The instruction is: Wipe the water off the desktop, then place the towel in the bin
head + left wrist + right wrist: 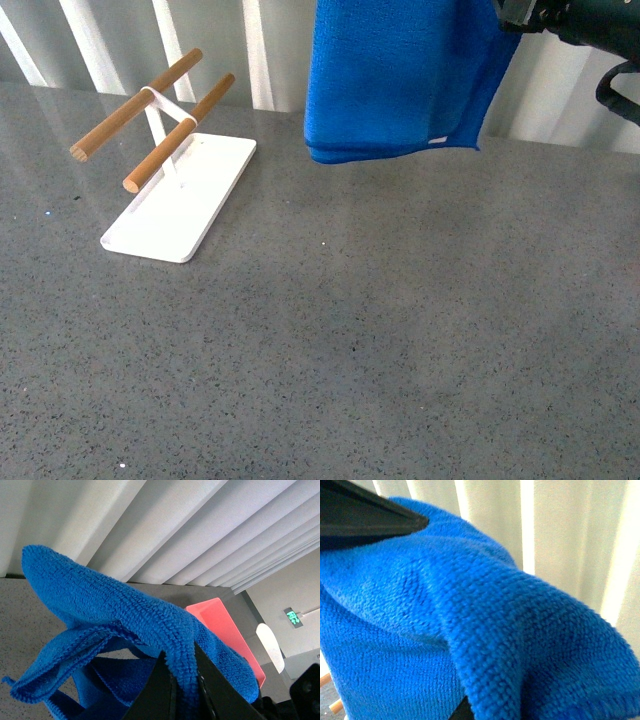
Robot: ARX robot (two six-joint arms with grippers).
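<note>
Two sets of jaws tight on the towel (400, 80); red bin (226, 622) beyond, inside unclear.

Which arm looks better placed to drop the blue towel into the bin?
Probably left: the left gripper pinches the towel, with the red bin in its view. The right gripper holds it too, but sees no bin.

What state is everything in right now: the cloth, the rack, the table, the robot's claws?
Large bright blue microfibre towel: lifted in the air, hanging folded.
Left gripper: shut on the towel.
Right gripper: shut on the towel.
White tray stand with two wooden rods: upright, rods bare.
Dark-grey speckled stone-like desktop: no water visible.
Coral-red container: inside hidden.
</note>
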